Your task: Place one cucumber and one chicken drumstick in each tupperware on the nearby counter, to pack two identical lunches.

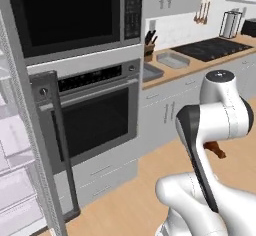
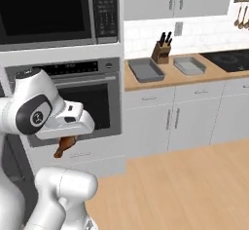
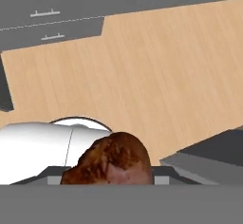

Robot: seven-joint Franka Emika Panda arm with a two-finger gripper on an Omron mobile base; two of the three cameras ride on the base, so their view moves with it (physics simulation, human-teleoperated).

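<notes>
My gripper [image 2: 68, 139] is shut on a brown chicken drumstick [image 2: 65, 146], which hangs under the hand over the wooden floor, in front of the wall oven. The drumstick [image 1: 215, 150] pokes out beside the forearm in the left base view, and its meaty end [image 3: 112, 164] sits close up in the hand view. Two grey tupperware trays [image 2: 146, 69] [image 2: 189, 65] lie side by side on the light-brown counter [image 2: 170, 81], well away from the gripper; they appear as trays [image 1: 151, 72] [image 1: 173, 59] in the left base view. I cannot tell what lies in them. The cucumber is out of view.
A knife block [image 2: 161, 51] stands behind the trays, and a black stovetop [image 2: 227, 60] lies to their right. The wall oven [image 1: 100, 115] and microwave [image 1: 70, 15] rise left of the counter. An open fridge door [image 1: 47, 145] stands at far left. Open floor [image 2: 185, 185] stretches before the cabinets.
</notes>
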